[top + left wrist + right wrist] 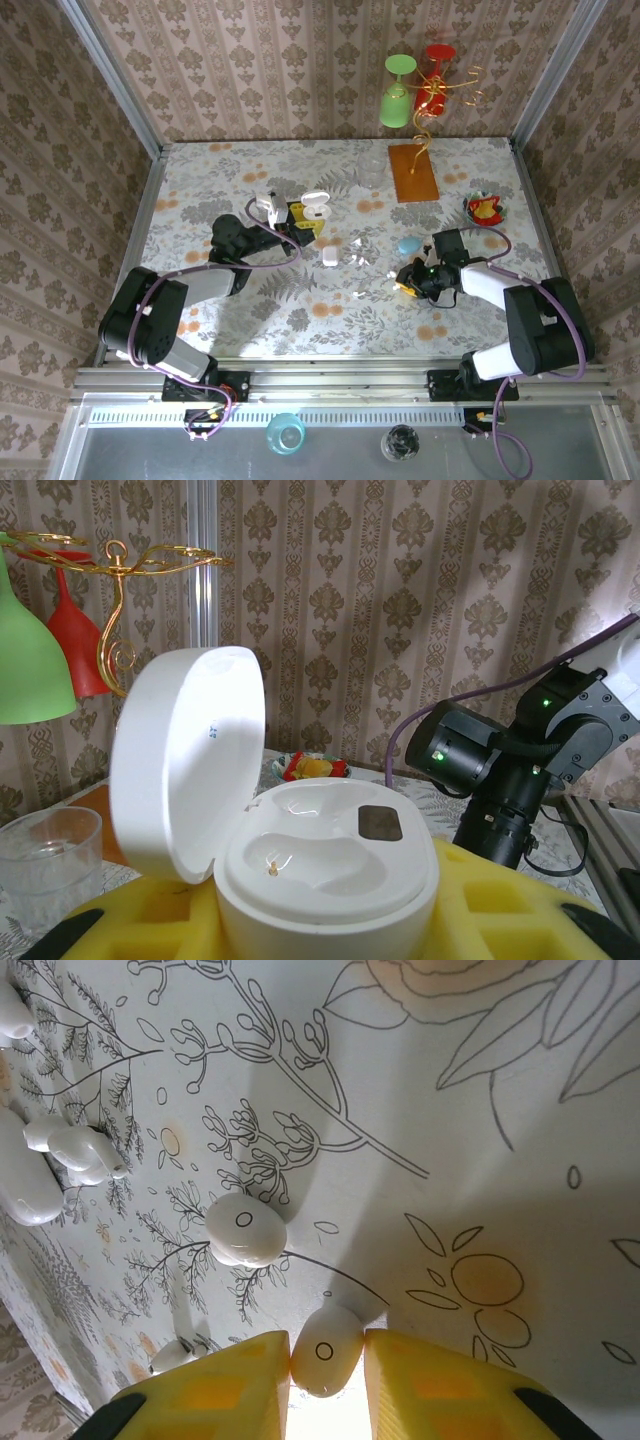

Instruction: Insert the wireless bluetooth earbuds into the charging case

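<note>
While open around one earbud (325, 1346), right tool (327, 1362) beside a second earbud (245, 1228); left tool (330, 925) grasping one open case (325, 855).

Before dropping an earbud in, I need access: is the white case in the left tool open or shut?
Open: the white case has its lid raised, wells exposed.

An open white plastic pebble-shaped charging case (330, 850) sits between the pads of the left pincer (325, 920). A small white plastic earbud (322, 1345) sits between the pads of the right pincer (326, 1362). A second white earbud (245, 1230) lies on the floral counter (480, 1110) just beyond it.
</note>
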### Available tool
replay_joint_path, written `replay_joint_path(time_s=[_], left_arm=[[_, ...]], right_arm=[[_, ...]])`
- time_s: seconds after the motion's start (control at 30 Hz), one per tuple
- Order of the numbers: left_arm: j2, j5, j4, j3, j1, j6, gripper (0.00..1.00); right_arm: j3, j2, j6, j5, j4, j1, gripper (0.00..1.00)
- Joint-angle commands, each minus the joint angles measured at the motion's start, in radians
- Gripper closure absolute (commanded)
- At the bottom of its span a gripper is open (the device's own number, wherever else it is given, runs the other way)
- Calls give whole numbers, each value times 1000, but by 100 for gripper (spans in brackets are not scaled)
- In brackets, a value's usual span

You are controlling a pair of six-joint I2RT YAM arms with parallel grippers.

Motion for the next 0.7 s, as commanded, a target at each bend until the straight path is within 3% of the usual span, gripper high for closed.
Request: replay_joint_path(time_s=[0.0, 0.67], left_arm=[[7, 13, 32, 2, 7, -2, 68], [33, 20, 33, 21, 7, 4, 68]], right_arm=[[-5, 13, 9, -21, 13, -2, 72], [8, -27, -7, 13, 6, -2, 78]])
